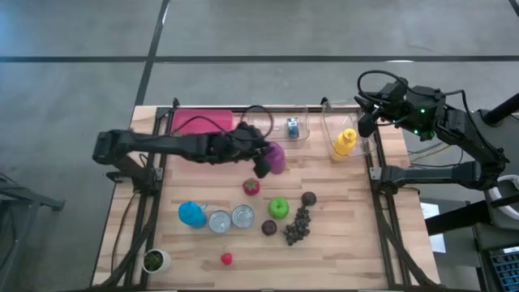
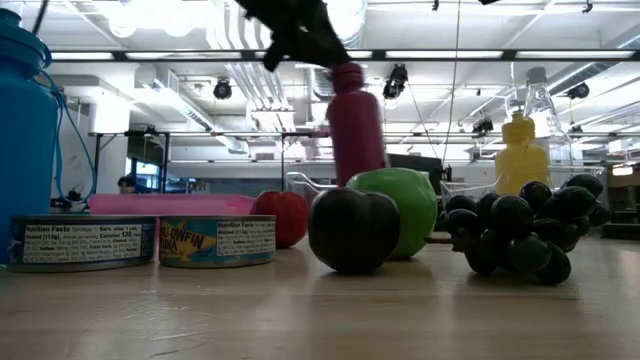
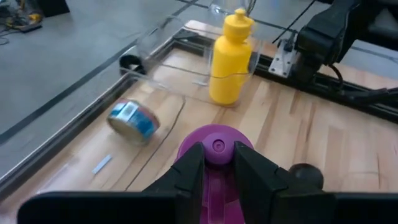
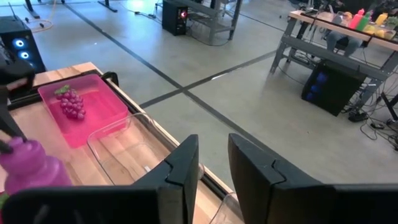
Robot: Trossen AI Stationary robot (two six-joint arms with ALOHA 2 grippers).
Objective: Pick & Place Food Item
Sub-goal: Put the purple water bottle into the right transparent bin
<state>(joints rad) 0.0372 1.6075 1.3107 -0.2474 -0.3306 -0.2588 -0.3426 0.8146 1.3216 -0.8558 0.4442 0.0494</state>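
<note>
A: Wooden table [image 1: 340,243], centre: left gripper [image 3: 216,167] pinches the purple bottle [image 1: 276,157] by its cap, bottle lifted, tilted.

B: Steady it upright before travel; neck grips swing; right gripper [image 4: 211,165], slightly parted, waits beyond the table's far right corner.

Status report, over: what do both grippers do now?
Left gripper shut on purple bottle, held tilted mid-table. Right gripper empty, parked beyond the table's far right corner. Yellow bottle sits in clear bin.
</note>
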